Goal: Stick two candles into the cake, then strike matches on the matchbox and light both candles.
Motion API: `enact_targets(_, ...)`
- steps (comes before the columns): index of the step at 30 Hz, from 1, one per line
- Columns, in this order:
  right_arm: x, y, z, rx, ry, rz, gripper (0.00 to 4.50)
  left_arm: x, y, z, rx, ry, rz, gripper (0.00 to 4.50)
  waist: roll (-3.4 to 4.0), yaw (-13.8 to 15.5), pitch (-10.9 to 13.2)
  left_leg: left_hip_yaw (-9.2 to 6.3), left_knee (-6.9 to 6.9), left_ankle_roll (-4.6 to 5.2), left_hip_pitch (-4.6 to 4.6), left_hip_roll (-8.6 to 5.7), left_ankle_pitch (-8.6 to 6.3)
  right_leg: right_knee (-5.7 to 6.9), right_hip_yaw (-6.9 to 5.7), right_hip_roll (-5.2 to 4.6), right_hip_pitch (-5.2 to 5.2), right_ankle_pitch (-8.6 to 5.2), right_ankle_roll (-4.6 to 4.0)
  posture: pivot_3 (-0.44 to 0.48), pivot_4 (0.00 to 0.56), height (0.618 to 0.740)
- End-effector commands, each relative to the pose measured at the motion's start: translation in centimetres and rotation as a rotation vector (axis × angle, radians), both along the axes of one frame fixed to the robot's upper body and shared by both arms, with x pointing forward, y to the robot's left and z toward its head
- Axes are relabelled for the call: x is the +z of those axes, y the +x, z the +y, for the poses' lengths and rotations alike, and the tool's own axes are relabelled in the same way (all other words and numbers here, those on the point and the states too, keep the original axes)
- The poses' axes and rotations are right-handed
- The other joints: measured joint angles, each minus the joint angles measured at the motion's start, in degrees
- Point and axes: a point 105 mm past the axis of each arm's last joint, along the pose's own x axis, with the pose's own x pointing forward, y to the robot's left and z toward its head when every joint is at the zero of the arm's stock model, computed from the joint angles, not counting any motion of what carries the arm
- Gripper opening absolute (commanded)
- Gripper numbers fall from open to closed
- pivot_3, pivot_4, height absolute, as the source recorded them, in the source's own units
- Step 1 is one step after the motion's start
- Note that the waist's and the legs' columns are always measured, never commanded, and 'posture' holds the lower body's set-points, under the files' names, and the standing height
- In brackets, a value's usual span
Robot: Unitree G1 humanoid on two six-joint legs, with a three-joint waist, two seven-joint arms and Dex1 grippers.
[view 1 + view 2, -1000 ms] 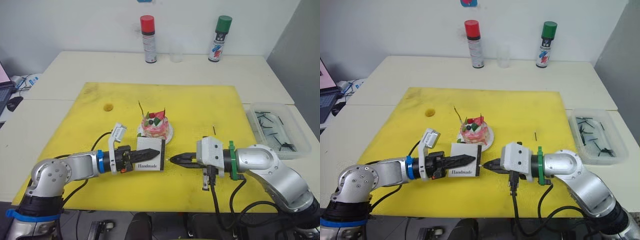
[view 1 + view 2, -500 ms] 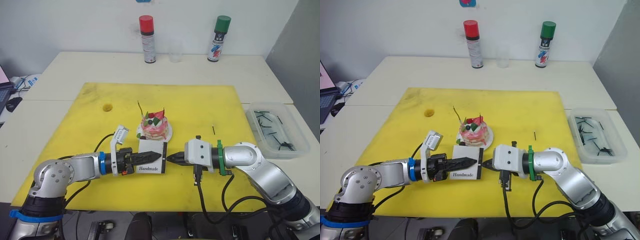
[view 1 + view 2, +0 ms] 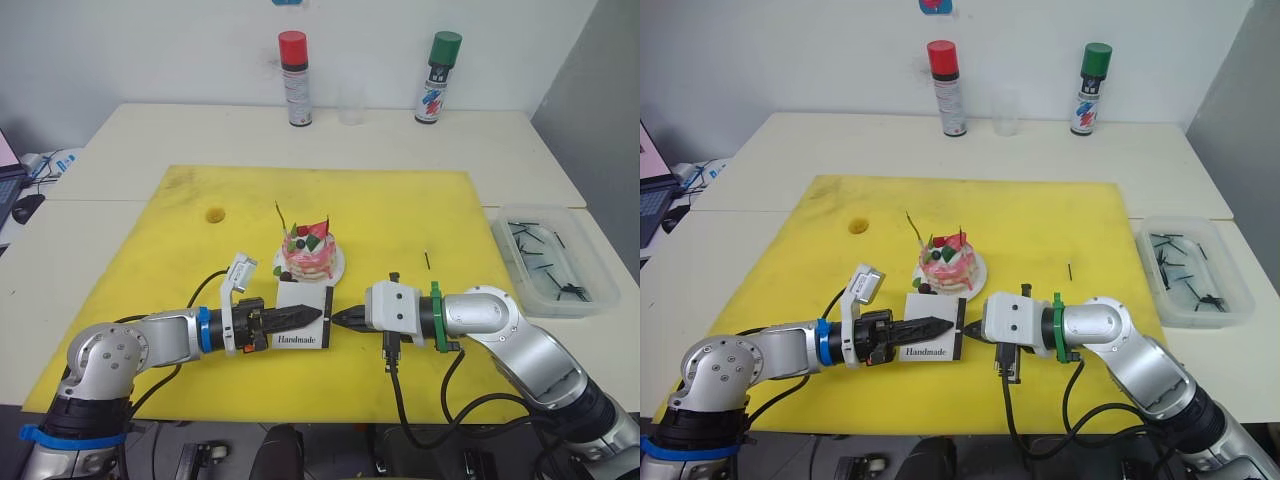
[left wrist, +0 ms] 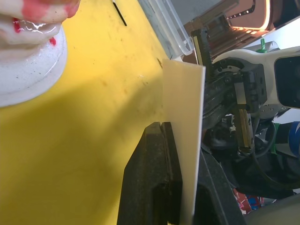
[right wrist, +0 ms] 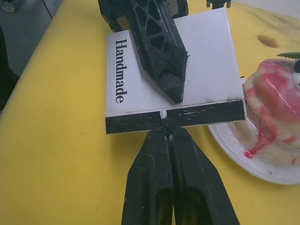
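Observation:
The white "Handmade" matchbox [image 3: 303,318] is held up above the yellow mat [image 3: 180,240], in front of the cake [image 3: 309,254]. My left gripper [image 3: 318,315] is shut on the matchbox from the left. My right gripper [image 5: 166,133] is shut, and the small tip of a match [image 5: 163,114] pokes from its fingertips against the black striking strip [image 5: 206,116]. The pink-and-white cake sits on its small white plate [image 5: 234,140]. Two thin candles rise from it, one leaning at its left [image 3: 281,215] and one near the middle [image 3: 960,233]. I see no flame.
A loose black match [image 3: 427,260] lies on the mat to the right of the cake. A clear bin [image 3: 545,258] holding several matches stands at the table's right edge. At the back stand a red-capped can [image 3: 295,78], a green-capped can [image 3: 436,78] and a clear cup [image 3: 351,105].
My right gripper has moved left from a gap beside the matchbox until its tip meets the striking strip. The left gripper and the matchbox have barely moved.

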Motion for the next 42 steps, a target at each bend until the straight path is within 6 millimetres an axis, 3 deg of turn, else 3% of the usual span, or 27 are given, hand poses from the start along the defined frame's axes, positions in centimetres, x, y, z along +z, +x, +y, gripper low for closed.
enact_targets(1, 0.9, 0.0, 0.0, 0.003, 0.015, -0.021, 0.02, 1.3, 0.2, -0.1, 0.008, -0.004, -0.083, 0.00, 0.00, 0.0, 0.0, 0.00, 0.00, 0.00, 0.00, 0.00, 0.00, 0.00, 0.00, 0.00, 0.00, 0.00, 0.00, 0.000, 0.150, 0.740)
enact_targets(22, -0.2, 0.6, 1.0, 0.009, -0.043, -0.035, 0.02, 1.8, -0.4, -0.9, 0.002, -0.053, -0.084, 0.00, 0.00, 0.0, 0.0, 0.00, 0.00, 0.00, 0.00, 0.00, 0.00, 0.00, 0.00, 0.00, 0.00, 0.00, 0.00, 0.000, 0.150, 0.740)
enact_targets(26, -0.5, -0.3, 1.2, 0.101, -0.088, -0.081, 0.02, 3.2, 0.5, -0.7, 0.017, -0.065, -0.137, 0.00, 0.00, 0.0, 0.0, 0.00, 0.00, 0.00, 0.00, 0.00, 0.00, -0.01, 0.00, 0.00, 0.00, 0.00, 0.00, 0.000, 0.150, 0.740)
enact_targets(30, -0.8, -1.5, 0.6, 0.189, -0.134, -0.099, 0.02, 6.3, 2.4, 0.0, 0.048, -0.077, -0.240, 0.00, -0.03, 0.6, 0.0, -0.05, 0.01, 0.00, -0.01, 0.00, 0.00, 0.00, -0.07, 0.00, 0.01, 0.00, 0.01, 0.000, 0.150, 0.740)
enact_targets(36, 1.4, -1.1, -0.8, 0.167, -0.114, -0.110, 0.02, 9.6, 3.0, 2.5, 0.095, -0.027, -0.343, 0.00, -0.04, -0.2, 0.0, -0.01, -0.02, 0.00, 0.01, 0.01, 0.00, 0.00, -0.01, 0.01, 0.00, 0.00, 0.00, 0.000, 0.150, 0.740)
enact_targets(42, 3.5, 0.2, -1.5, 0.064, -0.050, -0.096, 0.02, 7.2, 1.5, 2.5, 0.077, 0.062, -0.310, 0.00, -0.04, -0.3, 0.0, 0.00, -0.02, -0.01, -0.01, 0.00, 0.00, -0.02, -0.01, -0.03, 0.00, -0.01, -0.01, 0.000, 0.150, 0.740)
